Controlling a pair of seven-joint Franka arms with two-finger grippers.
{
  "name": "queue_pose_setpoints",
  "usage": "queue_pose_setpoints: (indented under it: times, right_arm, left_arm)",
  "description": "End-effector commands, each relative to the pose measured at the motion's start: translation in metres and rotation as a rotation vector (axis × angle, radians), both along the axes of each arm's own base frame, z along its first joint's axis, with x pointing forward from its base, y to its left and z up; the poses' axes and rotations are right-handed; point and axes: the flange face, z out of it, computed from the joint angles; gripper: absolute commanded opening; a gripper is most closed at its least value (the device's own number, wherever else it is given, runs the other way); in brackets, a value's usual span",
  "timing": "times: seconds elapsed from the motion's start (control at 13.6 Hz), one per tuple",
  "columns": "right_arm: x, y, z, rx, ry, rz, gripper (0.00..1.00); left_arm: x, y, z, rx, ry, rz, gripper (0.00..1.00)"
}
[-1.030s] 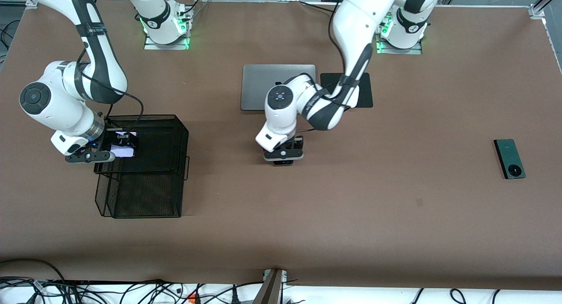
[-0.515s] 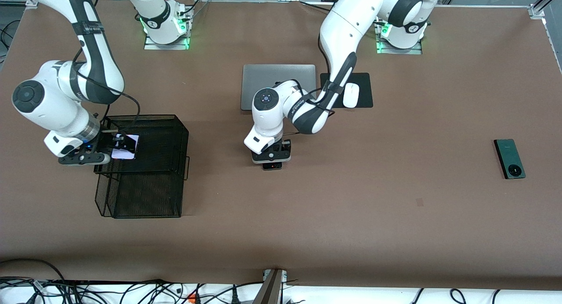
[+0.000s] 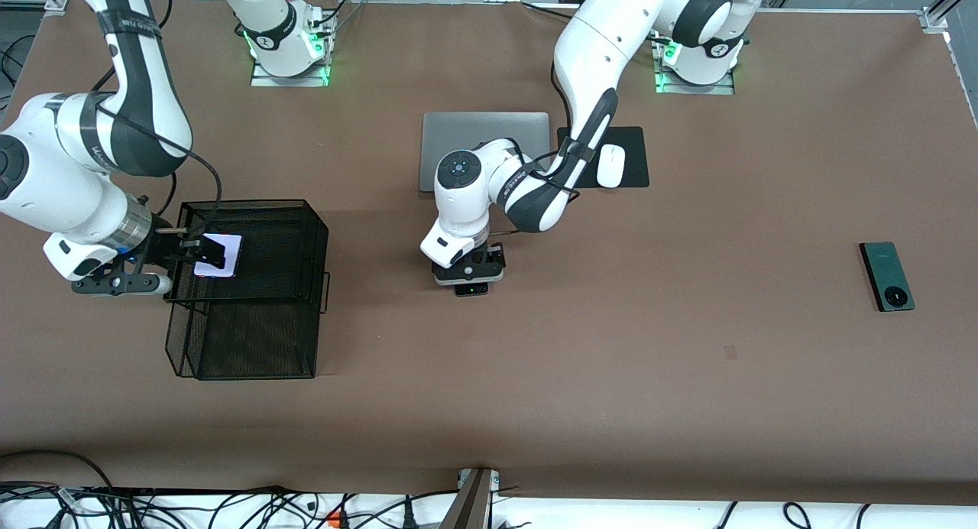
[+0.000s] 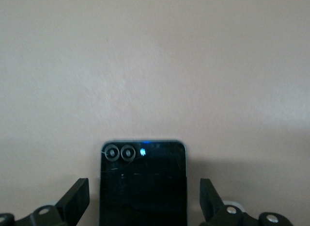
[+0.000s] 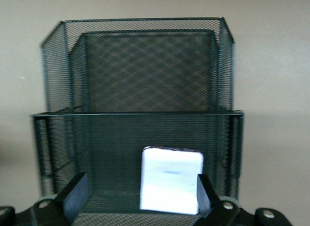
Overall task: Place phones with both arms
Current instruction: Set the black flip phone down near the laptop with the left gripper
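Observation:
The pale lilac phone point(image 3: 220, 256) lies flat in the upper tier of a black mesh basket point(image 3: 306, 231). My right gripper point(image 3: 200, 251) is open at that tier's edge, toward the right arm's end of the table. In the right wrist view the lilac phone point(image 5: 170, 180) sits close beside one finger point(image 5: 206, 193), and the right gripper point(image 5: 140, 194) holds nothing. The black phone point(image 3: 471, 289) rests on the table's middle. My left gripper point(image 3: 470, 278) is low over it and open. The left wrist view shows the black phone point(image 4: 143, 185) between the left gripper's point(image 4: 144, 201) spread fingers, with gaps both sides. The dark green phone point(image 3: 886, 275) lies toward the left arm's end.
The basket's lower tier point(image 3: 244, 345) juts out nearer the front camera. A silver laptop point(image 3: 484, 150) lies farther from the camera than the black phone. Beside it, a white mouse point(image 3: 610, 165) sits on a black pad point(image 3: 634, 143).
My left gripper moved toward the right arm's end with the black phone, came down and opened. My right gripper opened, left the lilac phone in the basket and drew back.

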Motion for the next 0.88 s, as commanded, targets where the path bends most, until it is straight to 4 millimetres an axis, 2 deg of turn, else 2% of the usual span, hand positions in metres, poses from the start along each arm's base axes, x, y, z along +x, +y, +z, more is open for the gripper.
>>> queue_pose_setpoints:
  times: [0.0,0.07,0.22,0.37,0.52,0.74,0.81]
  right_arm:
    - [0.007,0.058,0.011,0.007,0.033,-0.029,0.99]
    - [0.005,0.087,0.016,0.007,0.027,-0.012,0.99]
    - [0.005,0.133,0.014,0.005,0.020,0.007,0.99]
    - [0.007,0.192,0.003,-0.002,0.013,0.035,0.99]
    - [0.007,0.238,-0.015,0.006,0.020,0.001,0.99]
    - [0.006,0.306,-0.047,0.081,0.043,-0.034,0.99]
    - [0.005,0.329,-0.062,0.079,0.043,-0.037,0.99]
  left_arm:
    - [0.015,0.012,0.045,0.034,-0.019,-0.003,1.00]
    - [0.031,0.035,0.064,0.045,-0.005,0.013,1.00]
    - [0.038,0.078,0.088,0.078,0.049,0.014,1.00]
    - [0.049,0.142,0.110,0.099,0.088,0.003,1.00]
    - [0.057,0.208,0.132,0.113,0.118,-0.040,1.00]
    - [0.072,0.306,0.141,0.132,0.164,-0.080,1.00]
    - [0.080,0.347,0.142,0.136,0.179,-0.092,1.00]
